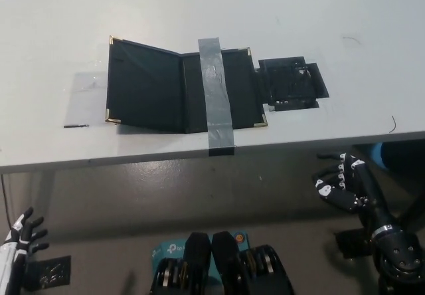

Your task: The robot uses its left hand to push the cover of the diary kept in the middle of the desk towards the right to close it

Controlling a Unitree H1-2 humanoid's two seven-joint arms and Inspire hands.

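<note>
Lying open mid-counter (279,16), the black diary (179,89) is taped down on its right half; its stiff, light left cover should swing from the outer edge. Left robot hand (23,232) hangs low, fingers spread, empty; right robot hand (342,182) likewise empty.

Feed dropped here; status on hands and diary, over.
Left hand open, low, below desk. Right hand half-closed, resting. Diary open, taped down by tape. Cover's path unobstructed.
</note>
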